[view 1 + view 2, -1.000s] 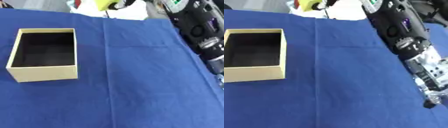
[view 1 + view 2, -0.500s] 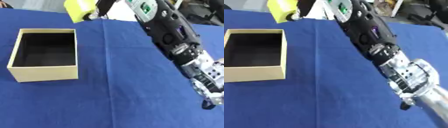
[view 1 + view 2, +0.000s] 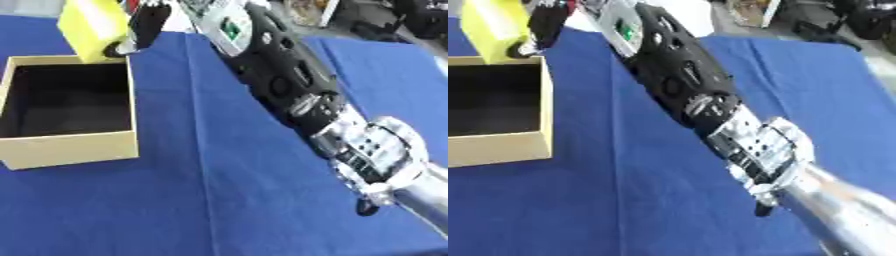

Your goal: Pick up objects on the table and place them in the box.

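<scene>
Robot's right hand (image 3: 149,22) grasps a yellow rectangular block (image 3: 94,27) at the open tan cardboard box's (image 3: 70,147) 12 o'clock edge, over blue cloth-covered table (image 3: 219,200).

Left and right eye views: head-mounted stereo pair looking steeply down on the blue bench (image 3: 219,200) at close range. Both share the box (image 3: 70,145) toward 9 o'clock and the arm (image 3: 684,85) crossing from 4 to 11 o'clock.

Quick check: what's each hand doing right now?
Right hand: shut on the yellow block, holding it over the far edge of the box.
Left hand: not in view.
</scene>
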